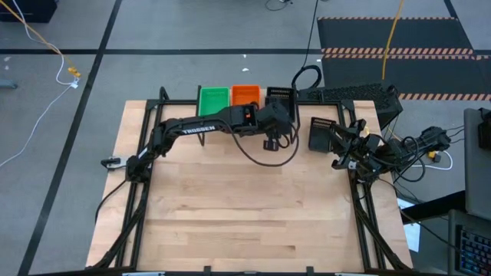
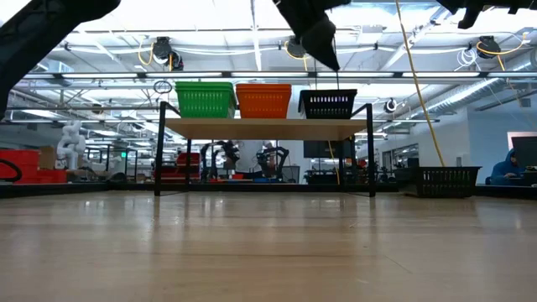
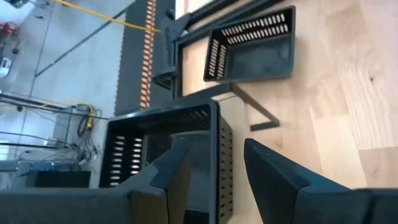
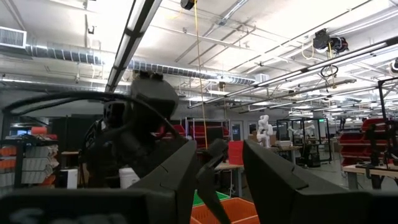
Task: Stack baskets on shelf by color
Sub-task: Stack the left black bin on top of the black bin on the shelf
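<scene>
**Black basket at shelf's right end**

Left end effector [image 3: 214, 180] is spread open over the shelf's [image 2: 264, 127] black basket [image 2: 327, 103], beside orange [image 2: 263, 100] and green [image 2: 205, 98]. Right end effector [image 4: 217, 180] open, raised. Another black basket [image 1: 321, 133] lies on the counter [image 1: 245, 207].

We identify an industrial robotics lab: exposed ceiling ducts [image 4: 74, 59], red parts bins [image 2: 33, 164], further robot arms [image 4: 266, 127] behind.
</scene>
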{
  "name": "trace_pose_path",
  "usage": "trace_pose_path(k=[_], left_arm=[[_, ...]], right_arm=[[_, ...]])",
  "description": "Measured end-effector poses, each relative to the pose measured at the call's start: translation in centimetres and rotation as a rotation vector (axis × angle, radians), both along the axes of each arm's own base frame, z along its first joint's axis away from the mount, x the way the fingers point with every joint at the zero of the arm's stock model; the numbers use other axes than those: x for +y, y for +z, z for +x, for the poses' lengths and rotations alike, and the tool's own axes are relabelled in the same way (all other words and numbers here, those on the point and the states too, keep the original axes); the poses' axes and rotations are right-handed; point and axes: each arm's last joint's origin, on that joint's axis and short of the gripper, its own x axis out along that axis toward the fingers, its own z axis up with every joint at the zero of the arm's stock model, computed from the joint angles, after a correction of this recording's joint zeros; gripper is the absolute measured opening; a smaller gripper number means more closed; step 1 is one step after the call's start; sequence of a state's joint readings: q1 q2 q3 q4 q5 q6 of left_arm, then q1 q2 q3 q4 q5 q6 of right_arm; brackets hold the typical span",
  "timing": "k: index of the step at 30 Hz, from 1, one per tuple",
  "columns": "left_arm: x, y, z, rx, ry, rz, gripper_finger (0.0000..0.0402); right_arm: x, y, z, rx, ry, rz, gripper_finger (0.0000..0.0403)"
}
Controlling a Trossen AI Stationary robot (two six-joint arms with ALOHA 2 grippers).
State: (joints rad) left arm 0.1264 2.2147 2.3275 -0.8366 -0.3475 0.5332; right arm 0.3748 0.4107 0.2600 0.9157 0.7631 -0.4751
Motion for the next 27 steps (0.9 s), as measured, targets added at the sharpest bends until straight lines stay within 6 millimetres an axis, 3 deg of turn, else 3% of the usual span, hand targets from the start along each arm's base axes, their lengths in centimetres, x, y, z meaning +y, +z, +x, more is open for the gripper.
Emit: trace_pose_path(k=[7, 15, 27], left_arm=[[0.7, -0.9, -0.8, 0.095, 0.036, -0.030, 0.0152], [2.8, -0.9, -1.2, 0.067, 0.134, -0.082, 0.0152], [3.7, -2.6, 0.1, 0.039, 0.129, -0.106, 0.0152]], right_arm=[[0.0, 0.0, 0.0, 0.000, 0.000, 0.000, 0.0123], [0.0, 0.0, 0.0, -0.004, 0.005, 0.008, 0.0123], [0.0, 0.0, 0.0, -0.006, 0.007, 0.010, 0.0123]])
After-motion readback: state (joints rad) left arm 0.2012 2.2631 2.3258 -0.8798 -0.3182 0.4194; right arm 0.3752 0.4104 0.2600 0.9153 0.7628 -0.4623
